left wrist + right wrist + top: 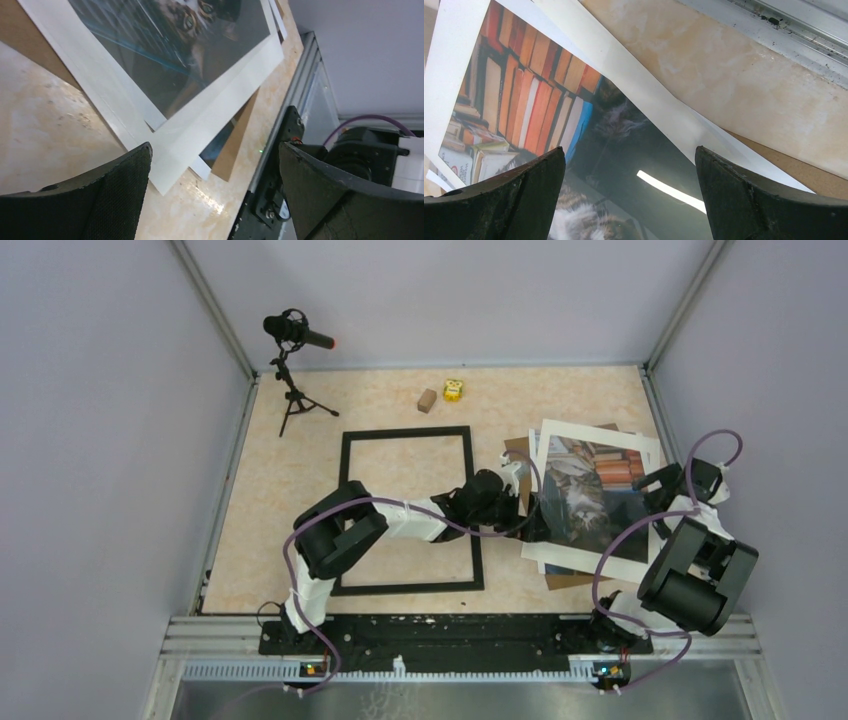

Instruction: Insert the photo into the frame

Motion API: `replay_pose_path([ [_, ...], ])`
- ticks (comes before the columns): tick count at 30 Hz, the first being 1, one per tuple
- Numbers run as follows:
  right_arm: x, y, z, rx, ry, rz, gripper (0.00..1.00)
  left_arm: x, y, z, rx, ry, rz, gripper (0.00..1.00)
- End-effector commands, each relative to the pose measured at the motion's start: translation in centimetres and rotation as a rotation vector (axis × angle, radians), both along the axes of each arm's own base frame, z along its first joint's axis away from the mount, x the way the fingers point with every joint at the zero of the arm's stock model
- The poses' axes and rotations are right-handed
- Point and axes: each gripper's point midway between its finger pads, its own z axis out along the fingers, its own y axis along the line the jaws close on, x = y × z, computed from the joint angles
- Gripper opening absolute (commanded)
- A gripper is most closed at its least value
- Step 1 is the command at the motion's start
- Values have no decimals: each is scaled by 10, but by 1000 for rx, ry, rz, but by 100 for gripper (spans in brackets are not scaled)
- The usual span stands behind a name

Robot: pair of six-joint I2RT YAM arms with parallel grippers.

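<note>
While both arms reach out over the beige marbled counter [280,500], I see the large rectangular photo [590,490] of a grey-white cat among stacked colourful books lying face up. Its wide white border sits skewed on a brown cardboard board [566,581] on the right side of the counter. The thin black rectangular picture frame [405,432] lies flat left of centre, near the photo pile but apart from it, and the counter shows through its opening. My left arm crosses over the frame's right side.

From the top view, the left claw [515,472] sits at the pile's left edge. In its wrist view the left claw [215,150] is spread wide, with nothing between its black textured fingers [100,200]. Below it, the photo [200,50] and several white-edged layers overlap at a corner, and I cannot tell those layers apart. The fingers do not touch the paper.

The right claw [655,485] hangs over the photo's right edge. Its own camera shows the right claw [629,150] gaping too, holding nothing, with the orange and red book spines of the photo [524,100] beneath. A bright strip of light reflects off the glossy dark area there.

At the back of the counter stand a black microphone on a small tripod [295,335], a little brown block [427,399] and a small yellow object [453,390].
</note>
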Motion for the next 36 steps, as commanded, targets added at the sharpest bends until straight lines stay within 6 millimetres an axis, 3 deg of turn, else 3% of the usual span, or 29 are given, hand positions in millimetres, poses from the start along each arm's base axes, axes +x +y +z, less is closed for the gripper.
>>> replay_pose_path([
  [1,-27,32,-34,151,127,31,99,-22,-7,29,-126,71,-78,99],
  [12,-27,33,-33,156,122,32,99,-28,-3,9,-114,151,-31,98],
  [19,-27,33,-33,156,122,31,99,-17,10,-4,-55,144,71,98],
  [26,-28,34,-34,161,121,28,99,-21,1,-18,-64,185,74,98],
  [32,-28,35,-34,163,121,28,99,-15,6,-17,-4,108,132,99],
  [36,-27,35,-35,167,119,28,99,-9,12,-3,48,-4,173,98],
])
